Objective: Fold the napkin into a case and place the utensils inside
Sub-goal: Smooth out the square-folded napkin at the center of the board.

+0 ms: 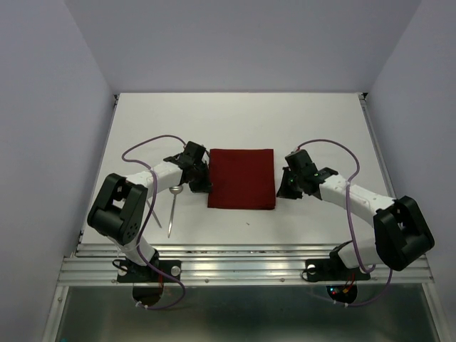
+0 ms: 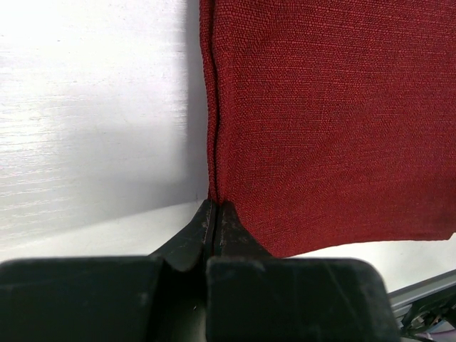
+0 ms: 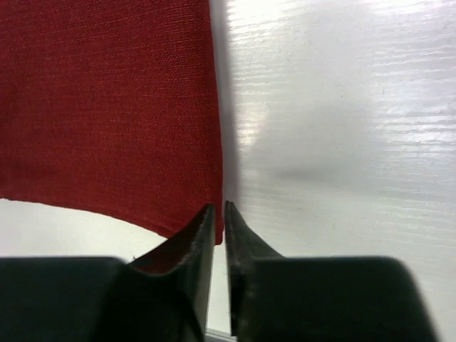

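1. The napkin [image 1: 241, 178] lies flat on the white table [image 1: 235, 117], midway between the two arms, folded into a nearly square dark red rectangle.
2. In the left wrist view, its left edge shows two layers lying one on the other.
3. The left gripper [image 2: 216, 208] is at the napkin's near left corner. Its fingers are clenched on the doubled edge with no gap between them.
4. The right gripper [image 3: 219, 208] is at the near right corner. Its fingers [image 3: 246, 246] stand a narrow slit apart, and light shows through the slit.
5. The napkin's right edge runs straight down to that slit, and the left-hand finger overlaps the corner. I cannot tell whether either finger touches the cloth, but the corner is not pinched.
6. From above, both arms reach inward from the near edge, and each gripper is low at its own side of the napkin.
7. The spoon [image 1: 173, 208] lies on the table left of the napkin, apart from it and just beside the left arm. Its bowl points to the far side and its handle to the near edge.
8. The second utensil [image 1: 154, 214], thin and straight, lies further left, near the spoon. Its far end is hidden under the left arm.
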You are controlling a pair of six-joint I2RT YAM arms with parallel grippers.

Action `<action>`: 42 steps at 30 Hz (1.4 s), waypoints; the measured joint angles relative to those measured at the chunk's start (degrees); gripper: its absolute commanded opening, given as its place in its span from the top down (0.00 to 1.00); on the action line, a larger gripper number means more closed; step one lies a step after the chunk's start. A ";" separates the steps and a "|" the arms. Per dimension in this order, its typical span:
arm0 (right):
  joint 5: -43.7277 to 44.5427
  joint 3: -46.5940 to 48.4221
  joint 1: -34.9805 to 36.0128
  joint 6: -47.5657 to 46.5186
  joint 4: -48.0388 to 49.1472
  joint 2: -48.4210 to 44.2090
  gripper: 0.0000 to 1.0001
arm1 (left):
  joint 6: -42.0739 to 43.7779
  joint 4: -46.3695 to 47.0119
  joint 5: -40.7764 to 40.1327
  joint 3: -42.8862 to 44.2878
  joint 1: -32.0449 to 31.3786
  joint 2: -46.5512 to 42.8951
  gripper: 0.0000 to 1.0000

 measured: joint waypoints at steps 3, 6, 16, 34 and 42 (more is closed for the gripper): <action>-1.66 0.00 0.00 0.02 0.33 -0.13 0.95 | 0.00 -0.31 -0.26 0.00 0.00 0.00 1.00; -3.48 -0.04 0.00 0.00 0.72 -0.11 0.97 | 0.00 -0.33 -0.39 0.00 0.00 0.00 1.00; -8.57 -1.49 0.00 0.02 5.64 2.60 0.99 | 0.02 -0.24 -0.52 0.00 0.00 0.15 1.00; -8.28 -4.63 0.52 0.26 11.39 6.27 0.99 | 0.33 0.37 -2.21 0.02 0.76 -2.40 0.69; -7.74 -4.61 0.79 -1.14 8.15 0.52 0.99 | 0.76 0.13 -1.99 1.49 0.72 -4.39 0.98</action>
